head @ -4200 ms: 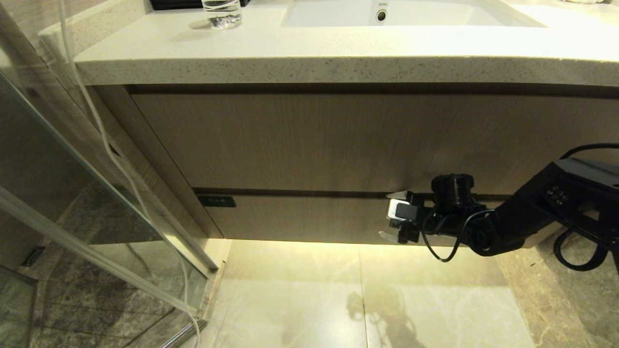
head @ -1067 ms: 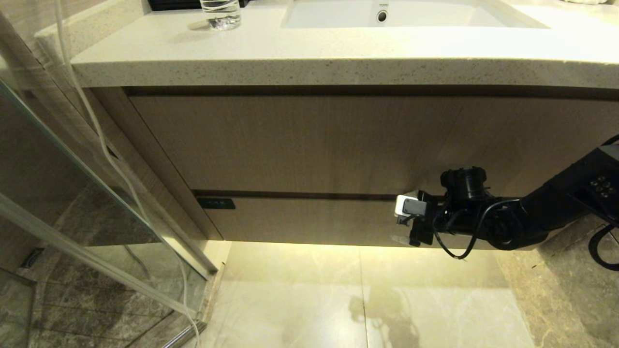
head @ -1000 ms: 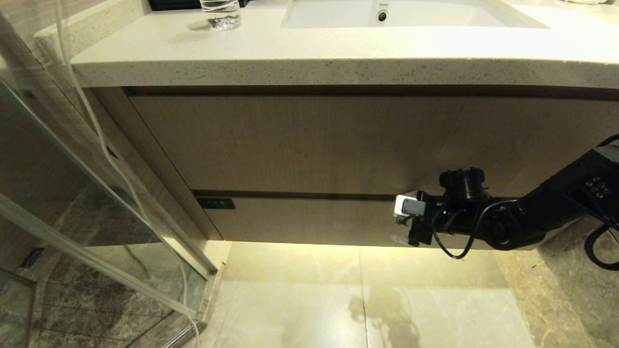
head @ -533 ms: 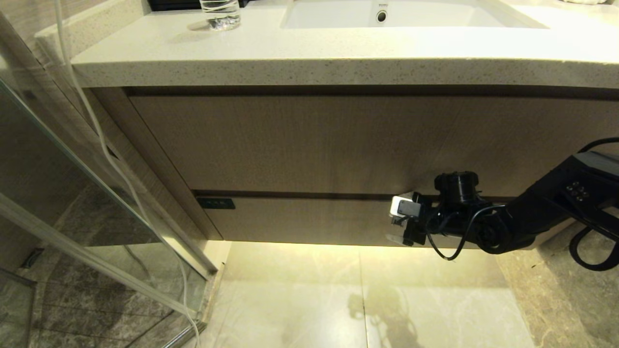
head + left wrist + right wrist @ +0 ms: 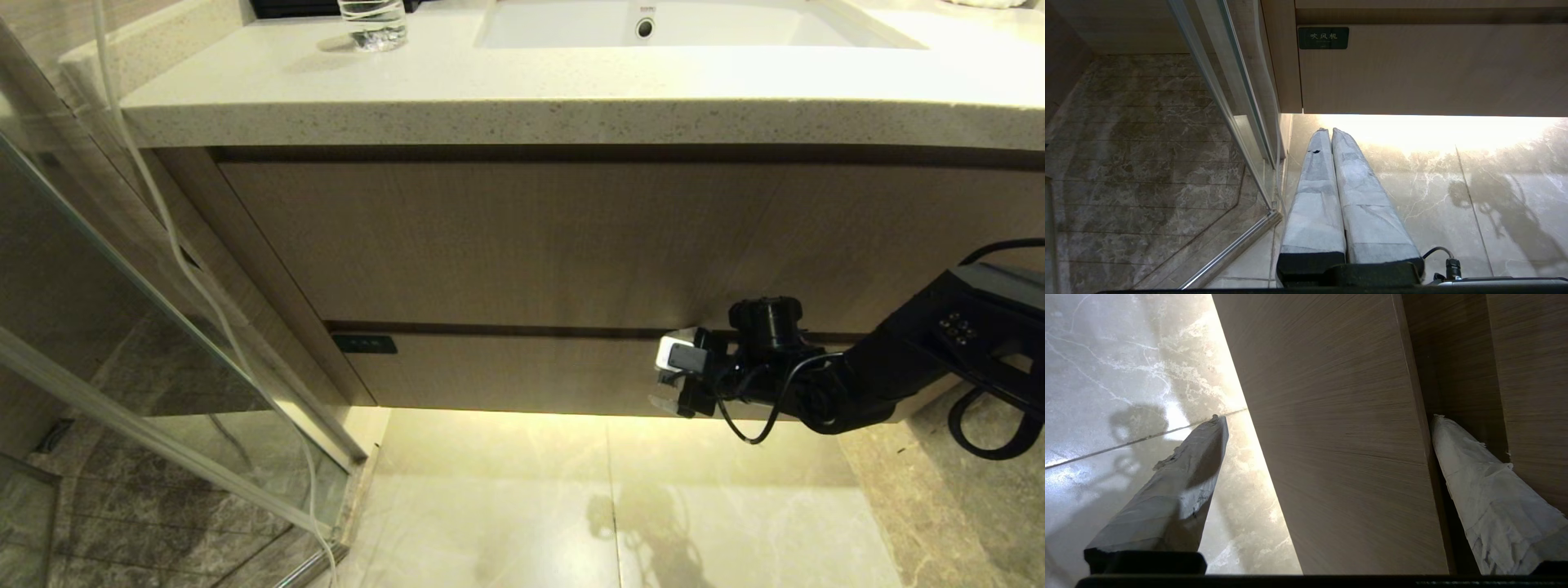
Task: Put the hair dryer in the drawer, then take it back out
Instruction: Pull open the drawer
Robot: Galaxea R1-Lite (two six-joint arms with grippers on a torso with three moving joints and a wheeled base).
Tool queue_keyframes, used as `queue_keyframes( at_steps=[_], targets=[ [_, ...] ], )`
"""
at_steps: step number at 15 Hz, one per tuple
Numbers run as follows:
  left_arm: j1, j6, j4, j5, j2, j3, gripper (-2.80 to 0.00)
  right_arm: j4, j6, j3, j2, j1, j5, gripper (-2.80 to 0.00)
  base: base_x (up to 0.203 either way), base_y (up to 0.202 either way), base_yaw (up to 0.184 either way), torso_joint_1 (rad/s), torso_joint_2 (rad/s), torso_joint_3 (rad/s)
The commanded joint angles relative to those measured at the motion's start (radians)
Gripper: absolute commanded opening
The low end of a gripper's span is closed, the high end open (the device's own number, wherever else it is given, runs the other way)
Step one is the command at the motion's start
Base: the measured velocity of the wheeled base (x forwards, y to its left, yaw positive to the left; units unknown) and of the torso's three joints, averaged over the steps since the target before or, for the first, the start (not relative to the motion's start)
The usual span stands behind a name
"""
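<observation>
The drawer [image 5: 506, 371] is the low wood-grain front under the taller panel, pushed in, with a small black tag [image 5: 365, 342] at its left corner. My right gripper [image 5: 665, 367] is open and straddles the drawer front [image 5: 1339, 437] near its middle. One taped finger [image 5: 1486, 498] sits in the dark gap above the drawer's top edge, and the other finger [image 5: 1180, 490] hangs below its bottom edge. My left gripper [image 5: 1329, 130] is shut and empty, parked low over the floor facing the drawer's tagged corner [image 5: 1323, 38]. The hair dryer is out of view.
A stone counter [image 5: 522, 90] with a white sink [image 5: 678, 24] and a glass tumbler [image 5: 372, 23] overhangs the cabinet. A glass shower door [image 5: 147, 392] stands at the left, with a thin white cord [image 5: 163, 212] hanging beside it. Pale marble floor [image 5: 506, 498] lies below.
My right gripper has slid a little to the left along the drawer front and its arm has sunk slightly. Its jaws stay open. The drawer has not moved.
</observation>
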State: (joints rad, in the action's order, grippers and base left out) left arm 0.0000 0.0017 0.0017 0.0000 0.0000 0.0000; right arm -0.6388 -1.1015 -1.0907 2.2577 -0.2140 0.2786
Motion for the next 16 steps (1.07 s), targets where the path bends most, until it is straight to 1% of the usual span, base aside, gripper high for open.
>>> queue_keyframes(
  at_steps=[1,3,4,10,16],
  targets=[
    [0.0,0.0,0.0,0.0,0.0,0.0,-2.8,0.047,-0.006,0.005,0.016,-0.001,0.004,0.0,0.0,0.0,0.0,0.0,0.0,0.0],
    [0.0,0.0,0.0,0.0,0.0,0.0,-2.8,0.118,-0.01,0.003,0.019,-0.001,0.007,0.0,0.0,0.0,0.0,0.0,0.0,0.0],
    [0.0,0.0,0.0,0.0,0.0,0.0,-2.8,0.132,-0.009,0.005,0.017,-0.001,0.007,0.0,0.0,0.0,0.0,0.0,0.0,0.0],
    [0.0,0.0,0.0,0.0,0.0,0.0,-2.8,0.174,-0.012,0.02,-0.006,-0.001,0.005,0.0,0.0,0.0,0.0,0.0,0.0,0.0],
    [0.0,0.0,0.0,0.0,0.0,0.0,-2.8,0.25,-0.017,0.048,-0.047,-0.012,0.0,0.0,0.0,0.0,0.0,0.0,0.0,0.0]
  ],
)
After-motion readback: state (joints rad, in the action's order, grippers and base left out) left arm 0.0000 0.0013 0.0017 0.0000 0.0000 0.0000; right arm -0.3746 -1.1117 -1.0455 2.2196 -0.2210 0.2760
